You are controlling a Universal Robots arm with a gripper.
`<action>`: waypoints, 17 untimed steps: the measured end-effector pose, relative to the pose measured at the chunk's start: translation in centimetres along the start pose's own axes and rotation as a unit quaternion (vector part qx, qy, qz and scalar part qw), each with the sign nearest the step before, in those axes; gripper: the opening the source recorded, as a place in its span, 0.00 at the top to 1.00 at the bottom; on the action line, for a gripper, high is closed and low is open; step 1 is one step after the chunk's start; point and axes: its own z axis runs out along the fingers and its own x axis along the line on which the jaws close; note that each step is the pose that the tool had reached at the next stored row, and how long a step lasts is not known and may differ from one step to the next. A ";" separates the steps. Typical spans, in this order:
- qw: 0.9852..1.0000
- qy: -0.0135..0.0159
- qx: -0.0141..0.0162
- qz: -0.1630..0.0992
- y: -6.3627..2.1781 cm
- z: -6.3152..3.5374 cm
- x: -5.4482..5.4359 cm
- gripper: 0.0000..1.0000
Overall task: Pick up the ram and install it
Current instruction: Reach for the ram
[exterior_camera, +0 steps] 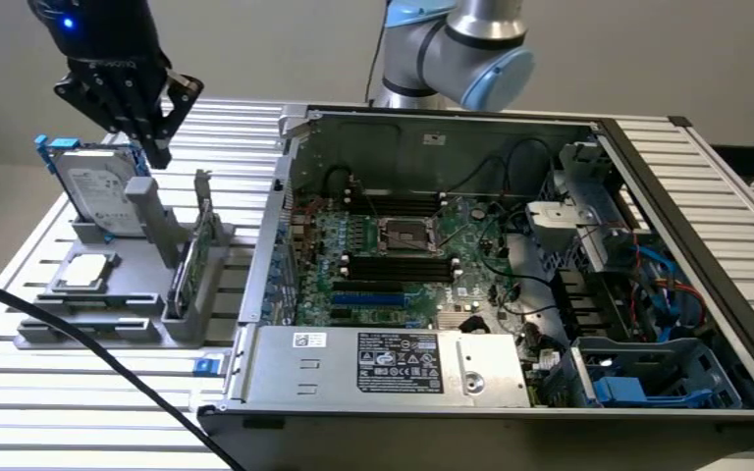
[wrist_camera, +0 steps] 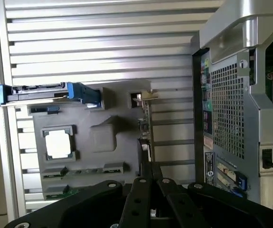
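Note:
The ram (exterior_camera: 199, 257) is a thin green stick standing on edge in a slot of the grey holder (exterior_camera: 115, 324), at the exterior view's left beside the open computer case (exterior_camera: 391, 373). My gripper (exterior_camera: 157, 153) hangs above the holder, over its far end near the hard drive, with its black fingers shut and nothing between them. In the wrist view the ram (wrist_camera: 147, 124) appears edge-on, in a low slot at the lower left. The motherboard (exterior_camera: 469, 231) inside the case has black memory slots (exterior_camera: 397, 267) on either side of the processor socket.
A silver hard drive with a blue frame (exterior_camera: 94, 186) stands upright in the holder, and a square silver processor chip (exterior_camera: 85, 272) lies flat beside it. The case wall (wrist_camera: 231, 109) rises close by the holder. A black cable (exterior_camera: 102, 358) crosses the slatted table.

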 end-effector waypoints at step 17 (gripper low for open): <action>1.000 0.003 0.005 0.000 -0.76 1.21 6.4 0.89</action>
